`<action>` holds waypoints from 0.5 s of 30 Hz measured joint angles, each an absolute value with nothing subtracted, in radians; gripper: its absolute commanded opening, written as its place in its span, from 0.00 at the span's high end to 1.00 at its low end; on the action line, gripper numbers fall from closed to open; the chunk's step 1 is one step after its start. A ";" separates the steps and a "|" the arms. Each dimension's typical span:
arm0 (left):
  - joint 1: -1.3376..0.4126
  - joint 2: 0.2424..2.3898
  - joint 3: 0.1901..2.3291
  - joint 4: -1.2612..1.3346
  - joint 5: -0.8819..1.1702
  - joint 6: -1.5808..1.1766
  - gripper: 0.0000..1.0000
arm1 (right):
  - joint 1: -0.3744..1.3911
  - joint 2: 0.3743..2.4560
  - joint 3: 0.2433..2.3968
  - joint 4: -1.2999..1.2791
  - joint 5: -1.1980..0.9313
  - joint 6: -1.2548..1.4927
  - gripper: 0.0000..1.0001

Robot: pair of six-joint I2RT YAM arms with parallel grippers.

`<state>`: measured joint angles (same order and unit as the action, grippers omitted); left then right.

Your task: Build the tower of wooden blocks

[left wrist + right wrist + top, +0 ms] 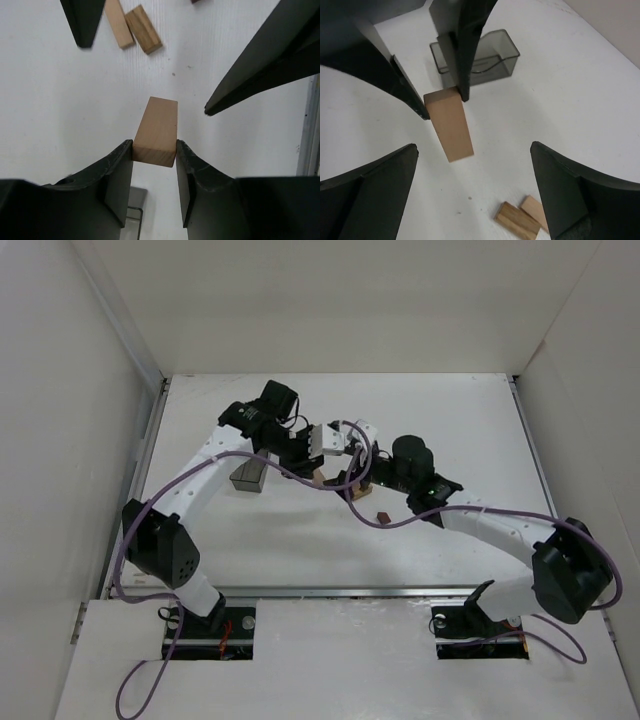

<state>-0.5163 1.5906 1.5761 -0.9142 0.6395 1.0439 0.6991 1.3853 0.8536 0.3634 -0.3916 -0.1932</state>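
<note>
Left wrist view: left gripper [155,150] pinching tan wood block [159,127]; right gripper [473,150] spread wide

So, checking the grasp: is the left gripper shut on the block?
Shut on it: the left gripper clamps the tan block by both sides.

**Wood blocks: 1 gripped, 3 loose**

1 light-tan block [156,127] is clamped endwise between the left gripper [154,148] fingers. A pale bar [119,24] and a darker grained block [143,29] are laid flat, touching. 1 small reddish-brown block [382,515] is set apart from them.
</note>
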 measured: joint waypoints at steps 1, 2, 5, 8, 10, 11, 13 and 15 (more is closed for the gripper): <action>-0.516 1.597 1.552 -0.895 0.609 1.026 0.96 | 0.692 1.376 0.853 0.344 -0.373 -0.179 0.00; -0.515 1.605 1.534 -0.879 0.588 1.010 0.96 | 0.685 1.362 0.850 0.324 -0.357 -0.166 0.00; -0.515 1.649 1.500 -0.838 0.538 0.968 0.96 | 0.665 1.291 0.818 0.266 -0.317 -0.135 0.00; -0.515 1.700 1.488 -0.784 0.501 0.926 0.96 | 0.645 1.212 0.777 0.204 -0.267 -0.106 0.00; -0.521 1.730 1.480 -0.745 0.462 0.904 0.96 | 0.637 1.164 0.759 0.165 -0.216 -0.076 0.00; -0.524 1.746 1.478 -0.730 0.437 0.890 0.97 | 0.634 1.143 0.752 0.151 -0.188 -0.060 0.00; -0.540 1.774 1.473 -0.705 0.389 0.872 0.97 | 0.625 1.102 0.746 0.124 -0.128 -0.033 0.00; -0.566 1.800 1.466 -0.691 0.350 0.857 0.97 | 0.617 1.065 0.739 0.109 -0.079 -0.017 0.00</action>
